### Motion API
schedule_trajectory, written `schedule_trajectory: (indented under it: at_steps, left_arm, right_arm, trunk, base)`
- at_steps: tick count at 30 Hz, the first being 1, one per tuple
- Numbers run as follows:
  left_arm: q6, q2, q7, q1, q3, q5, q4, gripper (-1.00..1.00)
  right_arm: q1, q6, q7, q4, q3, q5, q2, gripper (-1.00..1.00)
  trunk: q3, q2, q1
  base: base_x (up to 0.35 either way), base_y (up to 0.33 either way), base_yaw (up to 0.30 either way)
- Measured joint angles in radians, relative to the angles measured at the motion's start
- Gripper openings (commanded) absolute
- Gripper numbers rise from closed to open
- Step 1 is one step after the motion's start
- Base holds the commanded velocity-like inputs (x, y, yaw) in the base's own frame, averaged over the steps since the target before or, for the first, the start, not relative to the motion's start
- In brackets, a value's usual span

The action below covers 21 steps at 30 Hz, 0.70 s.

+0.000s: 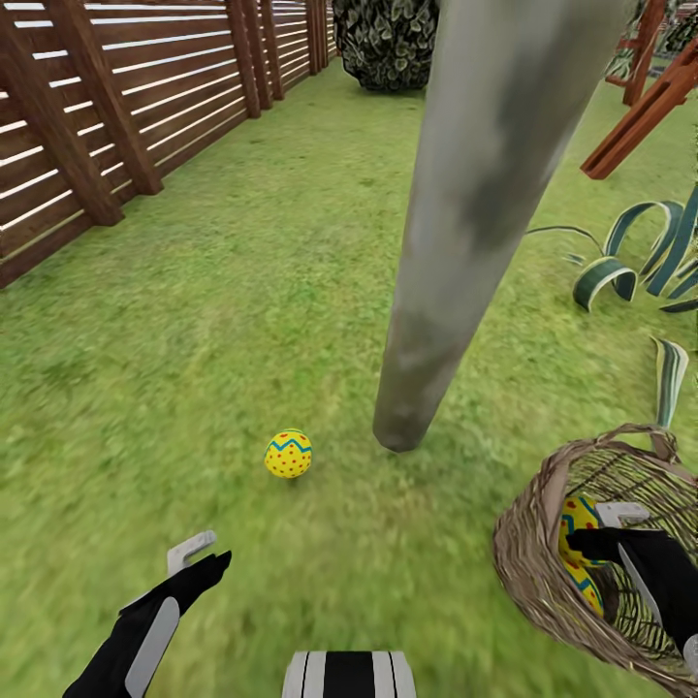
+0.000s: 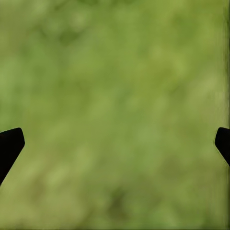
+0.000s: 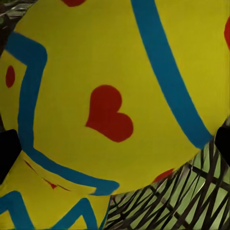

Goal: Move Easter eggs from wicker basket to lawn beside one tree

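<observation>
One yellow Easter egg (image 1: 288, 454) with red dots and a blue zigzag lies on the lawn (image 1: 194, 320), just left of the foot of the pale grey tree (image 1: 456, 252). At the lower right stands the wicker basket (image 1: 528, 557) with a yellow egg (image 1: 579, 557) inside. My right gripper (image 1: 606, 531) is down in the basket, open, right at that egg. The right wrist view has a heart-marked egg (image 3: 120, 86) close between the fingertips (image 3: 7, 151) and a second zigzag egg (image 3: 43, 206) beside it. My left gripper (image 1: 204, 560) hangs open over grass (image 2: 115, 96), empty.
A brown slat fence (image 1: 97, 126) runs along the left. A dark round bush (image 1: 388, 39) stands at the back, a wooden swing frame (image 1: 650, 107) at the back right. Striped agave leaves (image 1: 650, 252) spread just behind the basket. Grass opens out left of the tree.
</observation>
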<state>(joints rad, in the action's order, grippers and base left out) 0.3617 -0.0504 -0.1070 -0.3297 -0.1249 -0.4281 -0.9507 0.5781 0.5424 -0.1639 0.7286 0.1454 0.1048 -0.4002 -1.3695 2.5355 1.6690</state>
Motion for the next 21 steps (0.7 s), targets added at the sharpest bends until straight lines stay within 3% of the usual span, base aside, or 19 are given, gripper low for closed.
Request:
schedule_trajectory:
  at_steps: [6, 10, 21]
  left_arm:
    - [0.0, 0.001, 0.0, 0.0, 0.002, 0.0, 0.001, 1.0]
    - [0.001, 0.021, 0.0, 0.0, 0.002, 0.002, 0.001, 1.0]
    - [0.001, 0.021, 0.0, 0.0, 0.002, 0.003, 0.001, 1.0]
  right_arm:
    - [0.0, -0.001, 0.0, -0.027, 0.0, -0.001, 0.001, -1.0]
    - [0.0, -0.002, 0.0, -0.033, 0.0, 0.0, 0.002, -1.0]
    - [0.0, -0.003, 0.0, -0.035, 0.0, 0.001, 0.011, -1.0]
  trunk:
    - [0.023, -0.001, -0.003]
    - [0.039, -0.002, -0.004]
    - [0.081, -0.005, -0.009]
  base:
    - [0.0, 0.0, 0.0]
    - [0.0, 0.0, 0.0]
    - [0.0, 0.0, 0.0]
